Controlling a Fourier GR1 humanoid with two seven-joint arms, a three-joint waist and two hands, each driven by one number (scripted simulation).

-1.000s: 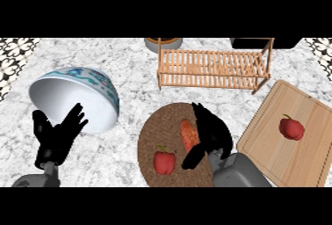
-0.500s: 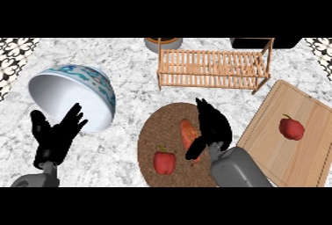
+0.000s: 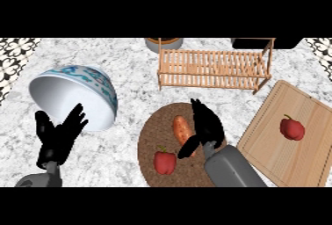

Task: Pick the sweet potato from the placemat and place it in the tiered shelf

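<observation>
An orange sweet potato [image 3: 182, 128] lies on the round brown placemat [image 3: 150, 136], pointing away from me. My right hand [image 3: 206, 127] is right beside it on its right, fingers straight and open, thumb reaching down toward the mat; part of the sweet potato's right side is hidden by the hand. The wooden tiered shelf [image 3: 214, 68] stands at the back of the counter, beyond the mat. My left hand [image 3: 59, 137] rests open at the lower left, fingers up, holding nothing.
A red bell pepper [image 3: 164, 161] sits on the mat's near part. A large white and blue bowl [image 3: 74, 97] lies tilted at the left. A wooden cutting board [image 3: 295, 151] at the right carries a red bell pepper [image 3: 292, 128]. A pot [image 3: 163, 43] stands behind the shelf.
My right hand has shifted slightly forward and left alongside the sweet potato. The sweet potato has shifted slightly to the left, and my left hand has not moved.
</observation>
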